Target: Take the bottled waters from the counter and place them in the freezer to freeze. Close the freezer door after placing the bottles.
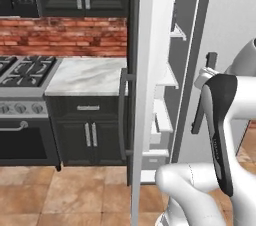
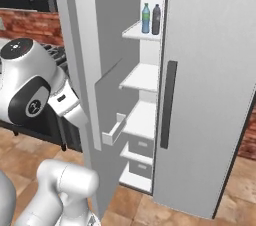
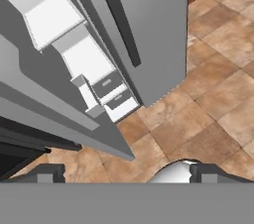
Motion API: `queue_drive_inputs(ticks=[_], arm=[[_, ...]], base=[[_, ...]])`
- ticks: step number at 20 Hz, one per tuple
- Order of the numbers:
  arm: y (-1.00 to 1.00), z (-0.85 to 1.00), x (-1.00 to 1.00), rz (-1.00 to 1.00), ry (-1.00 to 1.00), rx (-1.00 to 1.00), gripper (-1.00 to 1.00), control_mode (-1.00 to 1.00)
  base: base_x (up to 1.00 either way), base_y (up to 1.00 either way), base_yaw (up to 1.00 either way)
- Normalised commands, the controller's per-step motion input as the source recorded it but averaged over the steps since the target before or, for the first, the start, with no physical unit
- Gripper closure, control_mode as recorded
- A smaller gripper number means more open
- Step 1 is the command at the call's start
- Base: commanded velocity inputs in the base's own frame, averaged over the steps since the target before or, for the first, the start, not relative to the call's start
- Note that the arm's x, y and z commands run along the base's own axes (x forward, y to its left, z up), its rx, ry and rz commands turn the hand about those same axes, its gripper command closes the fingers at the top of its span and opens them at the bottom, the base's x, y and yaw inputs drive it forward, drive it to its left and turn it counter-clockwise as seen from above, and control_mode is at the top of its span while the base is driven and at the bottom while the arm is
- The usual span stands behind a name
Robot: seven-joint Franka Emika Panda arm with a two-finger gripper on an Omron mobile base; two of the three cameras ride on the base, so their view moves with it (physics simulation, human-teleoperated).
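The two bottled waters, a blue one (image 2: pixel 146 18) with a green label and a dark one (image 2: pixel 156 19), stand upright side by side on the top white shelf of the freezer (image 2: pixel 142 77). The freezer door (image 2: pixel 85 70) stands wide open; in the left base view it is seen edge-on (image 1: pixel 145 95) with its dark handle (image 1: pixel 122 115). The marble counter (image 1: pixel 87 76) is bare. My gripper (image 3: pixel 129 173) is open and holds nothing. It looks down at the open freezer door (image 3: pixel 59 114) and the freezer's lower drawers (image 3: pixel 111 91).
The wider grey fridge door (image 2: pixel 205 85) is shut, its dark handle (image 2: pixel 167 105) facing out. A black gas stove (image 1: pixel 22 72) sits left of the counter, with black cabinets (image 1: pixel 90 135) below. Tiled floor (image 3: pixel 198 119) lies in front of the fridge.
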Motion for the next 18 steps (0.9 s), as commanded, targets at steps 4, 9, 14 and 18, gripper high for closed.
queue_drive_inputs(ticks=[4,9,14,18], arm=[[0.00,0.00,0.00,0.00,0.00,0.00,-1.00,1.00],[0.00,0.00,0.00,0.00,0.00,0.00,-1.00,1.00],[0.00,0.00,0.00,0.00,0.00,0.00,-1.00,1.00],[0.00,0.00,0.00,0.00,0.00,0.00,-1.00,1.00]], base=[[-0.41,0.22,-0.11],[-0.59,0.48,-0.09],[-0.30,0.28,-0.09],[-0.47,0.25,-0.09]])
